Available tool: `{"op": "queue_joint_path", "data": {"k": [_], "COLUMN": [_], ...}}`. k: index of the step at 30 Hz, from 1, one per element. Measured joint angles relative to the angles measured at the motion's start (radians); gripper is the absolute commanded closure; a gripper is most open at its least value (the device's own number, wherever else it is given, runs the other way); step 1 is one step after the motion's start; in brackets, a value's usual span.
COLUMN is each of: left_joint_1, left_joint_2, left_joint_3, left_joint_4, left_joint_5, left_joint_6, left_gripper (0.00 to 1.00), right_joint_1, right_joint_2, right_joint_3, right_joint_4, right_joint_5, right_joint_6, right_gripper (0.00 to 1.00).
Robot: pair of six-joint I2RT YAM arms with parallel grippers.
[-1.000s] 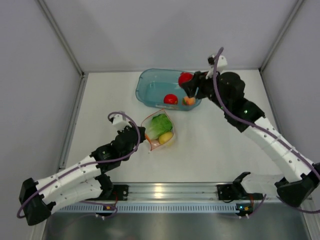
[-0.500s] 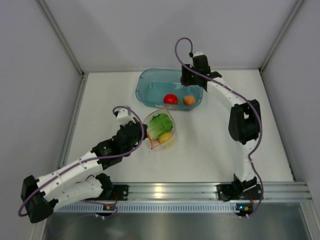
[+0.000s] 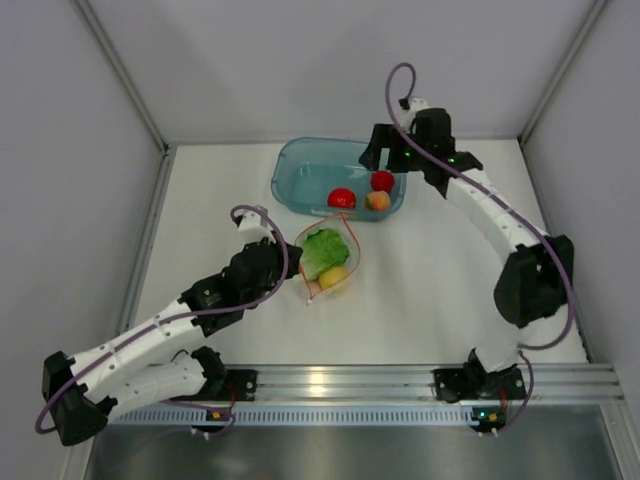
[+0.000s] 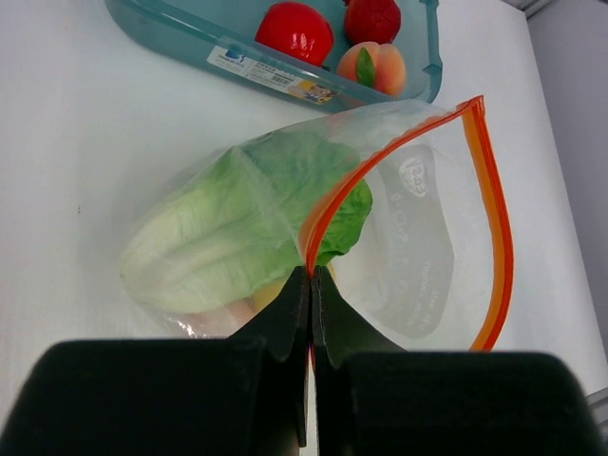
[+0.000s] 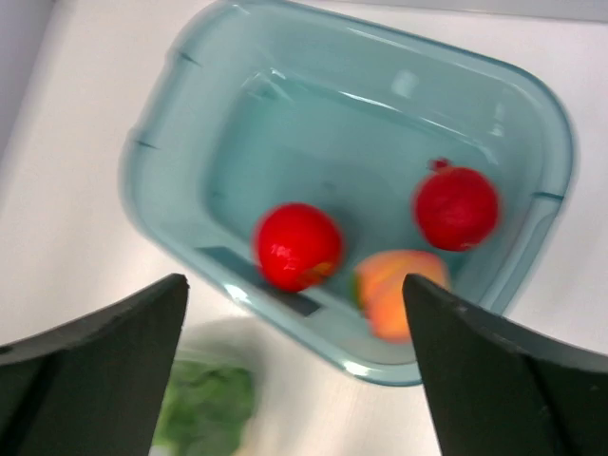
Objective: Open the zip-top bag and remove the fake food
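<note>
The clear zip-top bag (image 3: 332,262) lies open on the table, its orange zip strip (image 4: 495,220) spread wide. Inside are the green-white lettuce (image 4: 242,223) and a yellow fruit (image 3: 334,277). My left gripper (image 4: 311,275) is shut on the zip strip at the bag's left lip. My right gripper (image 5: 294,280) is open and empty above the teal bin (image 3: 290,165). In the bin lie two red round pieces (image 5: 297,245) (image 5: 456,207) and a pink peach (image 5: 399,290).
The bin (image 4: 228,59) sits just behind the bag, almost touching its mouth. Grey walls enclose the table on the left, back and right. A metal rail runs along the near edge (image 3: 330,380).
The red piece my right gripper held a second ago now lies in the bin, and that gripper stands open. My left gripper has shifted slightly right with the bag's lip.
</note>
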Motion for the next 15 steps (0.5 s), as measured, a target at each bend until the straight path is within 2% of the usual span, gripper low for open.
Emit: {"op": "queue_joint_path", "data": {"k": [2, 5, 7, 9, 12, 15], "left_joint_1": [0.000, 0.000, 0.000, 0.000, 0.000, -0.006], "left_joint_2": [0.000, 0.008, 0.016, 0.017, 0.024, 0.030], "left_joint_3": [0.016, 0.049, 0.061, 0.061, 0.061, 0.056], "left_joint_4": [-0.004, -0.003, 0.004, 0.006, 0.015, 0.035], "left_joint_5": [0.005, 0.009, 0.012, 0.012, 0.010, 0.003], "left_joint_6": [-0.002, -0.019, -0.039, -0.063, -0.112, -0.164], "left_gripper": [1.00, 1.00, 1.00, 1.00, 1.00, 1.00], "right_joint_1": [-0.014, -0.018, 0.024, 0.127, 0.313, 0.417], "right_joint_2": [-0.149, -0.363, -0.478, -0.584, -0.713, -0.783], "right_joint_3": [-0.146, -0.315, -0.387, -0.466, -0.579, -0.648], "right_joint_4": [0.060, 0.089, 0.093, 0.103, 0.101, 0.086], "right_joint_5": [-0.109, -0.155, -0.111, -0.048, 0.015, 0.097], "right_joint_6": [0.070, 0.164, 0.191, 0.214, 0.254, 0.308], "right_gripper": [0.19, 0.20, 0.22, 0.29, 0.31, 0.35]}}
